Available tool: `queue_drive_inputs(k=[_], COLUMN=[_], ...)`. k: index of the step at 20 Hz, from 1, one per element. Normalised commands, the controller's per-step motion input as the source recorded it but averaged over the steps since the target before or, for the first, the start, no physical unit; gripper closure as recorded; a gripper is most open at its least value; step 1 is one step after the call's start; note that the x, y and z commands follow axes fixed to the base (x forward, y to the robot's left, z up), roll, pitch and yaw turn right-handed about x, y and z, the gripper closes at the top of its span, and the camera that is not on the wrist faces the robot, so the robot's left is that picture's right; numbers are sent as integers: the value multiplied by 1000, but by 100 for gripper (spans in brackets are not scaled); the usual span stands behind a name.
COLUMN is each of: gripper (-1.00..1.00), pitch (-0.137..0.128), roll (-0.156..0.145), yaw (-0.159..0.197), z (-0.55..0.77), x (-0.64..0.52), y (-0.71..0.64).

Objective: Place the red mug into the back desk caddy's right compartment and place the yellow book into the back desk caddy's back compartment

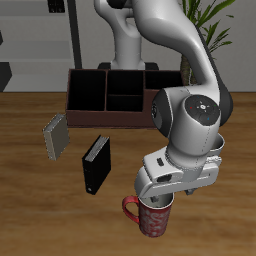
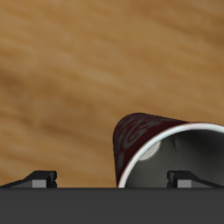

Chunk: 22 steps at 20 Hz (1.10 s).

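Red mug (image 1: 152,215) is seen upright at lower centre of the exterior frame, directly under the gripper (image 1: 160,199). Fingers are spread across its rim, nothing gripped yet. Caddy (image 1: 112,93) lies well apart, upper frame.

The table holds 2 mugs: 1 red mug (image 1: 153,216) and 1 cream mug (image 1: 217,147), mostly hidden behind the arm. There are 2 books: 1 yellow book (image 1: 55,135) and 1 black book (image 1: 96,165). 1 caddy (image 1: 100,95) stands farther back.
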Motion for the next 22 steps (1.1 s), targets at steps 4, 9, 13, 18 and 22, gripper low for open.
queue_drive_inputs(k=[4, 9, 13, 18, 22], gripper=[100, 100, 100, 100, 100], pitch=[33, -6, -22, -52, -60], roll=[28, -2, -7, -18, -25], yaw=[-9, -3, -6, 0, -34], z=[-212, 53, 178, 404, 532], x=[-65, -34, -81, -128, -193], y=[63, -34, -98, -91, -93])
